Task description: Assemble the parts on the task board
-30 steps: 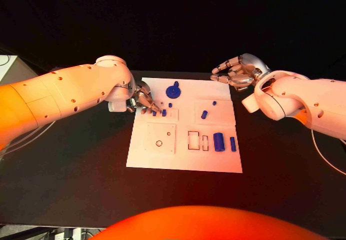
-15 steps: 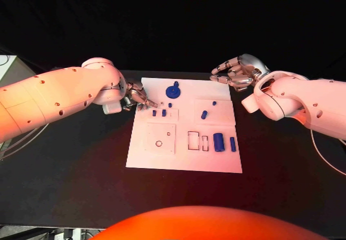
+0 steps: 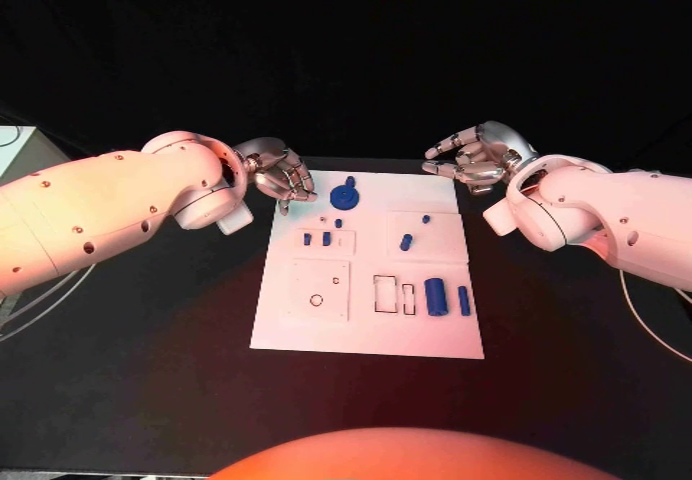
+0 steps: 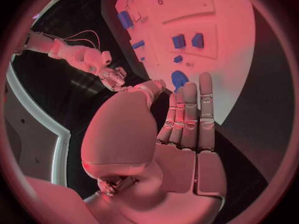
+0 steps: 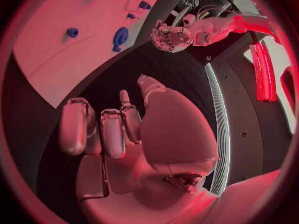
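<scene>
The white board [image 3: 368,330] lay in the middle of the black surface [image 3: 144,340], its near part bare. Farther in, a square plate [image 3: 320,290] on the board carried two small rings. Beside it sat two outlined rectangular slots [image 3: 387,294], then two blue cylinders lying side by side, a thick one [image 3: 434,296] and a thin one [image 3: 464,300]. Beyond these, two short blue pegs [image 3: 326,239] stood next to each other with a tiny blue dot just past them. To their right, one slanted blue peg [image 3: 407,241] and one small blue dot [image 3: 426,217] rested on a raised panel. At the far edge stood one round blue disc [image 3: 345,193] with a stub on top.

The left hand [image 3: 280,176] hovered over the board's far left corner, fingers straight and close together, holding nothing. The right hand [image 3: 473,154] hung past the board's far right corner, off the board, fingers curled loosely with nothing in them.
</scene>
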{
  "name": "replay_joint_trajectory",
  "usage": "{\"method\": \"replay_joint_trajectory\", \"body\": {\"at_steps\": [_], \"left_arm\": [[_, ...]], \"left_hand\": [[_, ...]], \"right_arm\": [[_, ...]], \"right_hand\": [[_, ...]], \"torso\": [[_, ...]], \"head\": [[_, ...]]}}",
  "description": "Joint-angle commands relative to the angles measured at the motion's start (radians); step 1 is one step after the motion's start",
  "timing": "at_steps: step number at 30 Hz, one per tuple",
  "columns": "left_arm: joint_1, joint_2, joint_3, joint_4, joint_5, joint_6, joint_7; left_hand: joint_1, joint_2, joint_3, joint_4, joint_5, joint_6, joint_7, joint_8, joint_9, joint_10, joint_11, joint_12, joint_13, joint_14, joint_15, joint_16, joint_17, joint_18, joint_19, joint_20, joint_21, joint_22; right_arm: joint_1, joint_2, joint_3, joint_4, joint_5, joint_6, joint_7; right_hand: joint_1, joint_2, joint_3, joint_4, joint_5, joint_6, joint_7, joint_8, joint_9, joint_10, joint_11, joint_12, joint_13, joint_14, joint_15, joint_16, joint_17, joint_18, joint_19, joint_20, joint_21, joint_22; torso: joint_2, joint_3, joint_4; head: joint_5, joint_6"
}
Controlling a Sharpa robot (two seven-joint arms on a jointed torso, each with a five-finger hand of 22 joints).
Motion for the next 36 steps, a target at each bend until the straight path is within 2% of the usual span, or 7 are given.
{"method": "replay_joint_trajectory", "body": {"at_steps": [1, 7, 10, 15, 18, 23, 36], "left_arm": [[-0.017, 0.005, -0.005, 0.008, -0.102, -0.176, 0.223], [-0.04, 0.022, -0.021, 0.0, -0.284, -0.242, 0.293], [-0.046, 0.034, -0.029, -0.008, -0.361, -0.246, 0.309], [-0.051, 0.053, -0.041, -0.019, -0.456, -0.236, 0.318], [-0.053, 0.066, -0.045, -0.029, -0.502, -0.216, 0.315], [-0.057, 0.089, -0.052, -0.051, -0.554, -0.169, 0.304], [-0.059, 0.128, -0.06, -0.09, -0.602, -0.102, 0.271]], "left_hand": [[0.038, -0.011, 0.033, -0.045, -0.004, 0.047, 0.009, -0.024, -0.062, 0.015, 0.001, -0.055, -0.054, -0.009, -0.004, -0.002, -0.023, 0.011, 0.0, -0.007, 0.021, 0.016], [0.04, -0.024, 0.044, -0.093, -0.005, 0.098, 0.004, -0.076, -0.143, 0.027, 0.005, -0.13, -0.121, -0.016, 0.0, 0.001, -0.049, 0.012, -0.039, -0.006, 0.074, 0.061], [0.037, -0.032, 0.043, -0.104, -0.006, 0.109, -0.008, -0.093, -0.165, 0.032, 0.007, -0.156, -0.143, -0.02, 0.001, 0.006, -0.055, 0.012, -0.05, -0.003, 0.086, 0.072], [0.03, -0.036, 0.04, -0.116, -0.007, 0.129, -0.024, -0.12, -0.196, 0.041, -0.001, -0.192, -0.173, -0.021, -0.005, 0.029, -0.058, 0.013, -0.059, -0.005, 0.106, 0.087], [0.023, -0.039, 0.037, -0.12, -0.009, 0.144, -0.032, -0.132, -0.209, 0.048, -0.004, -0.207, -0.187, -0.017, -0.01, 0.052, -0.056, 0.013, -0.057, -0.008, 0.119, 0.097], [0.009, -0.04, 0.033, -0.12, -0.012, 0.18, -0.041, -0.148, -0.229, 0.071, -0.008, -0.228, -0.206, 0.0, -0.012, 0.12, -0.047, 0.013, -0.044, -0.009, 0.147, 0.114], [-0.001, -0.049, 0.024, -0.12, -0.017, 0.191, -0.026, -0.168, -0.243, 0.076, 0.007, -0.242, -0.214, -0.003, 0.003, 0.162, -0.046, 0.011, -0.043, 0.003, 0.159, 0.124]], "right_arm": [[0.0, 0.0, 0.0, -0.007, 0.021, -0.022, 0.05], [0.0, 0.003, -0.001, -0.017, 0.037, -0.035, 0.092], [0.0, 0.004, -0.001, -0.02, 0.04, -0.041, 0.106], [0.0, 0.008, -0.002, -0.025, 0.042, -0.044, 0.121], [0.0, 0.012, -0.003, -0.027, 0.044, -0.04, 0.131], [0.0, 0.017, -0.003, -0.031, 0.05, -0.029, 0.144], [-0.001, 0.027, -0.003, -0.036, 0.056, -0.017, 0.15]], "right_hand": [[0.001, -0.013, 0.023, -0.001, 0.005, -0.012, -0.001, 0.011, 0.004, -0.096, -0.001, -0.122, -0.011, 0.022, -0.004, -0.068, 0.004, 0.036, -0.054, -0.003, -0.143, -0.094], [0.021, -0.035, 0.117, -0.007, 0.007, -0.012, -0.004, 0.046, 0.016, -0.37, -0.008, -0.601, -0.426, -0.147, -0.005, -0.447, -0.354, 0.115, -0.23, -0.004, -0.693, -0.506], [0.025, -0.054, 0.17, -0.019, 0.006, -0.02, -0.004, 0.059, 0.019, -0.375, -0.005, -0.726, -0.551, -0.243, 0.004, -0.686, -0.514, 0.114, -0.247, 0.005, -0.802, -0.59], [0.017, -0.066, 0.209, -0.037, 0.006, -0.031, 0.007, 0.067, 0.021, -0.385, 0.013, -0.856, -0.687, -0.297, 0.022, -0.816, -0.54, 0.11, -0.277, 0.022, -0.907, -0.675], [0.008, -0.073, 0.233, -0.052, 0.004, -0.042, 0.024, 0.07, 0.021, -0.393, 0.044, -0.975, -0.825, -0.365, 0.051, -0.947, -0.588, 0.108, -0.333, 0.053, -1.003, -0.755], [-0.011, -0.071, 0.256, -0.08, 0.005, -0.054, 0.041, 0.068, 0.016, -0.375, 0.063, -1.076, -1.002, -0.407, 0.087, -1.126, -0.689, 0.113, -0.366, 0.093, -1.132, -0.895], [-0.031, -0.066, 0.256, -0.102, 0.008, -0.072, 0.057, 0.06, 0.008, -0.379, 0.079, -1.104, -1.102, -0.407, 0.106, -1.218, -0.751, 0.113, -0.364, 0.112, -1.188, -0.998]], "torso": [[-0.001, -0.0007, 0.0013], [0.0, 0.0, -0.0021], [0.0, 0.0008, -0.0008], [0.002, 0.0012, -0.002], [0.002, 0.0013, -0.0023], [0.001, 0.0022, -0.0012], [0.002, 0.0007, -0.0013]], "head": [[0.003, 0.01], [0.002, 0.027], [0.0, 0.041], [0.0, 0.055], [0.0, 0.06], [0.001, 0.066], [0.001, 0.066]]}}
